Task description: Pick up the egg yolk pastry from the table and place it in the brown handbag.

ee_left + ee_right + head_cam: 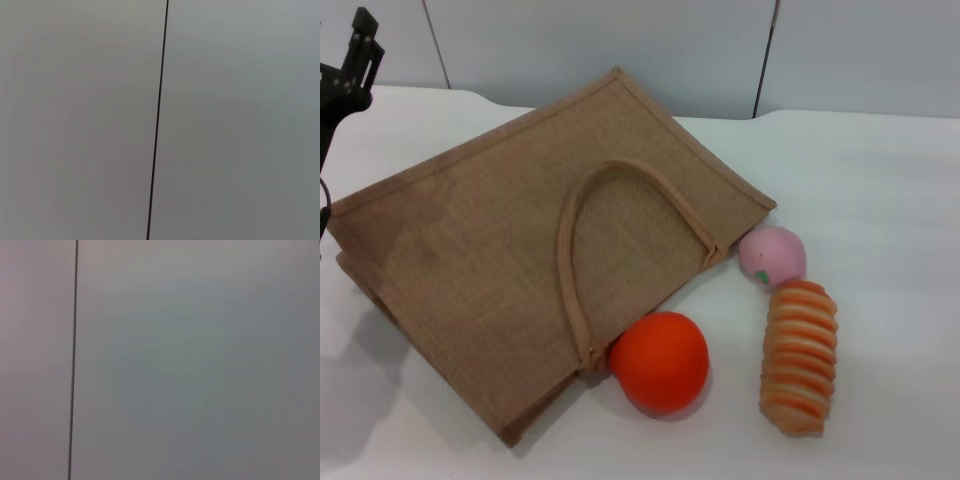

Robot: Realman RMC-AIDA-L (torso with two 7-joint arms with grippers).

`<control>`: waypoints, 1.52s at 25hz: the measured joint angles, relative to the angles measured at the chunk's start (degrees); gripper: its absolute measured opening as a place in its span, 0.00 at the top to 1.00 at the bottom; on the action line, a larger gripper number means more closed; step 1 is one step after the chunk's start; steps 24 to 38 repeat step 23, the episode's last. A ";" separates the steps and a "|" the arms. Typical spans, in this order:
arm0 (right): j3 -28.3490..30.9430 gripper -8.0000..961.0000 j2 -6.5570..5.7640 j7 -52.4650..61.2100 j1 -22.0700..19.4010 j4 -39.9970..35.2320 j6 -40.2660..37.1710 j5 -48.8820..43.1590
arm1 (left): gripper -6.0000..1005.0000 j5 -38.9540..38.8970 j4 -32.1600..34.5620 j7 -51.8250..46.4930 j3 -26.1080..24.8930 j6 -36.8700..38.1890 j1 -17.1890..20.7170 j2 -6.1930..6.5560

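Orange ball [659, 361] lies nearest; no egg yolk pastry shows, perhaps inside the brown handbag [500, 260]. Whether my left pincer [350, 65] is spread, I cannot tell.

On the white counter [880, 190] an orange ball [660, 361] lies at the near side. A long orange-striped bread roll [799, 356] lies just beside it, apart from it. A pink round ball [772, 255] with a green mark sits at the roll's far end, nearly touching it. Both wrist views show only a pale grey panelled wall [240, 120] with a dark seam [158, 120].
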 joint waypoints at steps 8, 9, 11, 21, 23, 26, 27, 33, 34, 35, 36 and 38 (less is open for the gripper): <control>0.16 0.18 0.01 -0.02 0.24 0.00 1.20 0.05 | 0.33 -0.01 0.00 0.00 0.00 0.29 -0.16 0.11; 0.16 0.18 0.01 -0.03 0.24 0.00 1.21 0.05 | 0.33 -0.01 0.00 0.00 0.00 0.46 -0.20 0.12; 0.17 0.18 0.01 -0.04 0.25 0.00 1.23 0.06 | 0.33 -0.01 0.00 0.00 0.00 0.77 -0.31 0.14; 0.20 0.18 -0.03 -0.05 0.25 -0.01 1.23 0.06 | 0.33 0.02 0.00 0.00 0.24 2.18 -0.86 0.14; 0.20 0.18 -0.06 -0.05 0.23 -0.06 1.23 0.06 | 0.33 0.09 0.00 0.00 0.26 2.30 -0.89 0.14; 0.20 0.18 -0.06 -0.05 0.23 -0.06 1.23 0.06 | 0.33 0.09 0.00 0.00 0.26 2.30 -0.89 0.14; 0.20 0.18 -0.06 -0.05 0.23 -0.06 1.23 0.06 | 0.33 0.09 0.00 0.00 0.26 2.30 -0.89 0.14; 0.20 0.18 -0.06 -0.05 0.23 -0.06 1.23 0.06 | 0.33 0.09 0.00 0.00 0.26 2.30 -0.89 0.14; 0.20 0.18 -0.06 -0.05 0.23 -0.06 1.23 0.06 | 0.33 0.09 0.00 0.00 0.26 2.30 -0.89 0.14; 0.20 0.18 -0.06 -0.05 0.23 -0.06 1.23 0.06 | 0.33 0.09 0.00 0.00 0.26 2.30 -0.89 0.14; 0.20 0.18 -0.06 -0.05 0.23 -0.06 1.23 0.06 | 0.33 0.09 0.00 0.00 0.26 2.30 -0.89 0.14; 0.20 0.18 -0.06 -0.05 0.23 -0.06 1.23 0.06 | 0.33 0.09 0.00 0.00 0.26 2.30 -0.89 0.14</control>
